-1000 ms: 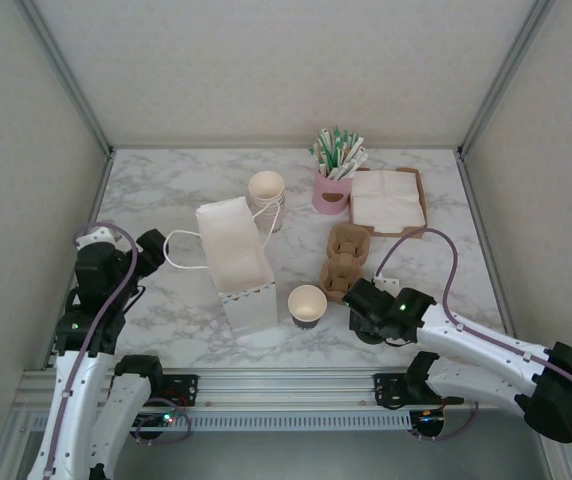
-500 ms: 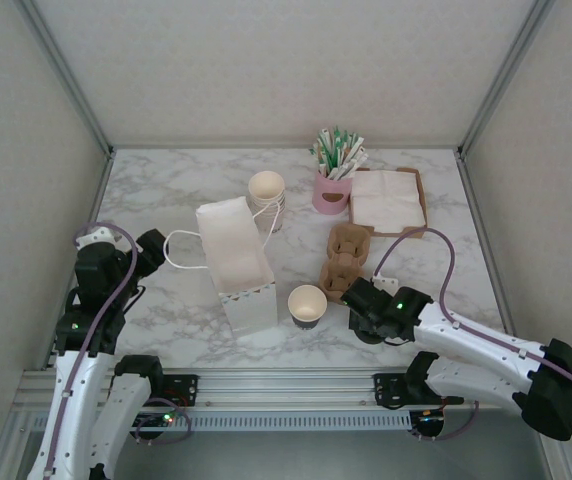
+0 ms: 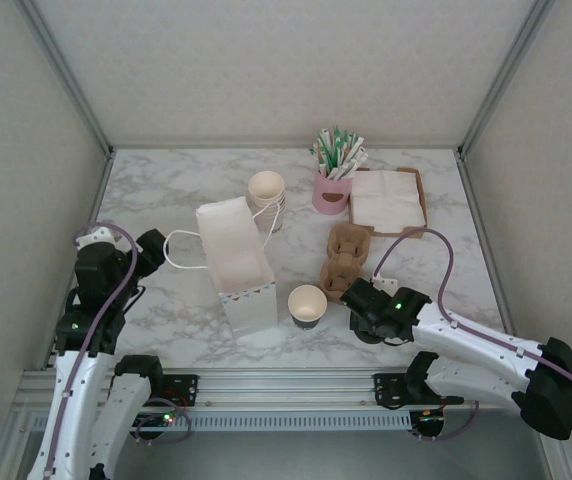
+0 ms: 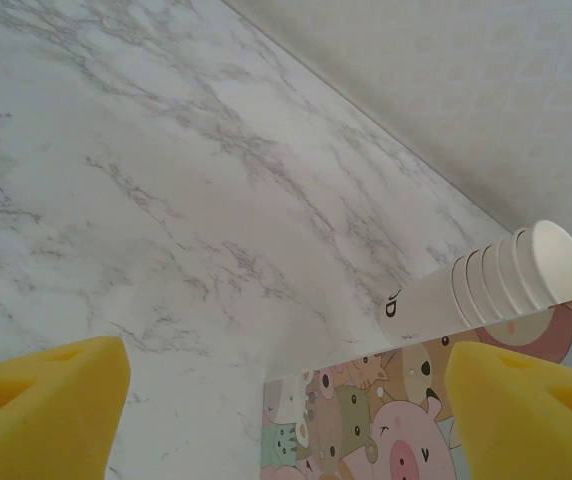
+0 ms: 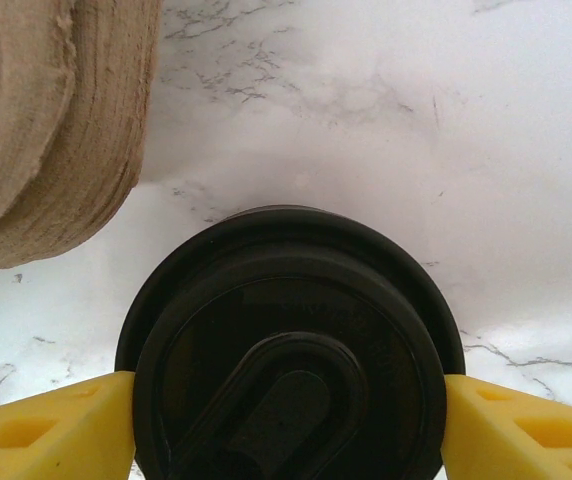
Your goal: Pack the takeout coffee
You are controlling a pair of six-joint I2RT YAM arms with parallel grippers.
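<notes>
While stretched in low from the near-right corner, lays right arm [image 3: 476, 345] along the front edge of the counter [image 3: 166, 190] & tips the wrist steeply down over a black lid [image 5: 286, 340] lying flat on the marble, just near-right of the brown cup carrier [image 3: 344, 255]. Straddles that lid w/ right tool [image 5: 288, 400]: yellow pads [image 5: 46, 420] right up against both flanks of the rim, apparently touching; can't tell whether truly clamped or merely set alongside. Finds the takeout coffee cup [image 3: 307, 303] upright & lidless near the front edge, mouth open, dark-sided, just beside the near-right corner of the white paper bag [image 3: 234, 262]. Puts that cup left of right tool, close but apart, w/ lid & cup separate on the marble. Stands left arm [image 3: 91, 300] folded up at the counter's left edge, rising from its base to a bent wrist. Aims left tool [image 4: 286, 410] out across bare marble toward the bag's cartoon-printed side & the stack of cream cups [image 4: 496, 275] beyond. Shows its pads spread wide w/ counter & the bag's printed side btwn them, i.e. open. Places the takeout coffee cup well off to the right of left tool, on the bag's far side.
</notes>
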